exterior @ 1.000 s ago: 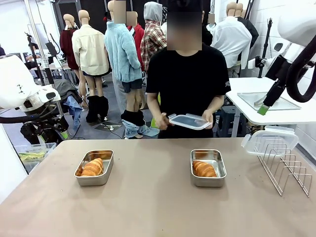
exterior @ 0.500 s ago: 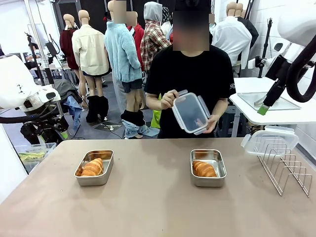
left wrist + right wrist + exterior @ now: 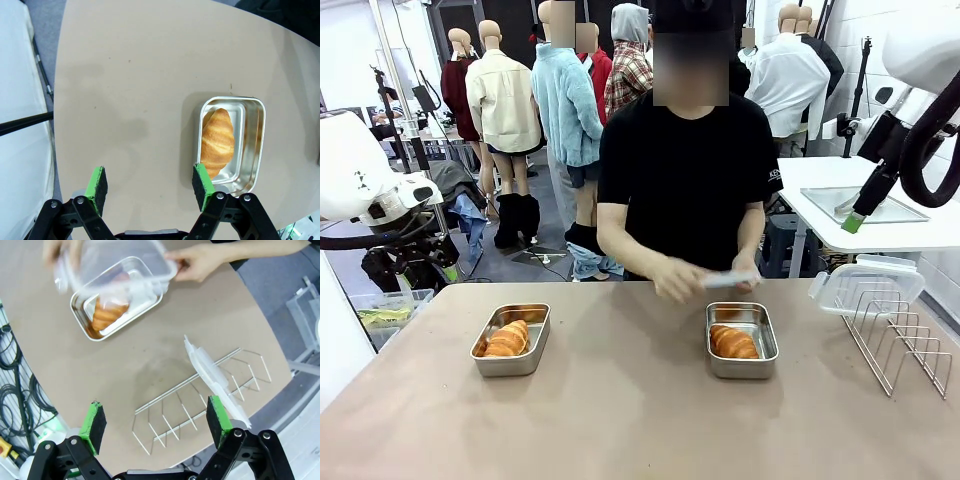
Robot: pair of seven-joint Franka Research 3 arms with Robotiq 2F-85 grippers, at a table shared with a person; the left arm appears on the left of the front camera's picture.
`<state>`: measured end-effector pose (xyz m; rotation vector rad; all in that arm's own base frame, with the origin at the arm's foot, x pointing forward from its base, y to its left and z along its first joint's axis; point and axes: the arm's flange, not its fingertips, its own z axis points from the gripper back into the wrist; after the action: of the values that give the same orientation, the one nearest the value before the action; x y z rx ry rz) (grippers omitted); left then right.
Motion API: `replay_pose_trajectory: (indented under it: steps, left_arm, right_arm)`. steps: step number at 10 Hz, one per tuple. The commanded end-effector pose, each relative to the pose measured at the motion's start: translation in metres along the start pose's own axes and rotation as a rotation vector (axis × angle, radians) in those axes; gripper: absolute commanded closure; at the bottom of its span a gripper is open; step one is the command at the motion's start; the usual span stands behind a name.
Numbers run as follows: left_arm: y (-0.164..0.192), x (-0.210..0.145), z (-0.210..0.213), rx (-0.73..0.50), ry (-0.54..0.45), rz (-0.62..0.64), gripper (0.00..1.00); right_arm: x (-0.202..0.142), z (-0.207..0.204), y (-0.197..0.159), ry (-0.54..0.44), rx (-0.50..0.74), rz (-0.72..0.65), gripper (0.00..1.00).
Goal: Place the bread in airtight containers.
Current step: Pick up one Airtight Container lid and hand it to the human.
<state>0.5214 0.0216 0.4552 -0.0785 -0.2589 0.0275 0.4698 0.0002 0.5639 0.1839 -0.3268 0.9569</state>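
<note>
Two steel airtight containers stand on the tan table, each with one golden bread croissant in it. The left container [image 3: 508,367] holds a croissant [image 3: 507,338]; in the left wrist view this tin [image 3: 250,140] and its croissant [image 3: 218,142] lie just beyond my open left gripper [image 3: 150,185], to the right of it. The right container [image 3: 742,370] holds a croissant [image 3: 732,342]. A person's hands hold a clear lid [image 3: 728,279] low over its far edge. High above the wire rack, my right gripper [image 3: 156,421] is open and looks down on that tin [image 3: 142,305] and the lid [image 3: 115,262].
A wire rack [image 3: 900,345] stands at the table's right end with a second clear lid [image 3: 865,285] leaning on it; the right wrist view has the rack [image 3: 175,412] directly below. My right arm's green-tipped finger [image 3: 852,222] hangs high above the table's right end, with a white side table behind it.
The person has turned the lid over and brought it down from chest height to just above the right container, leaning forward. Neither arm has moved.
</note>
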Motion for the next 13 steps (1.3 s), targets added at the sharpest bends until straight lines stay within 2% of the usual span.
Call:
replay_pose_trajectory:
  steps: [1,13]
  left_arm:
    - [0.0005,-0.0003,0.002,0.002,-0.004,0.001,0.12]
    - [0.0005,-0.0003,0.002,0.002,-0.004,0.001,0.12]
  right_arm:
    - [0.0008,0.0012,-0.0004,0.003,-0.006,-0.001,0.0]
    - [0.0008,0.0012,-0.0004,0.003,-0.006,-0.001,0.0]
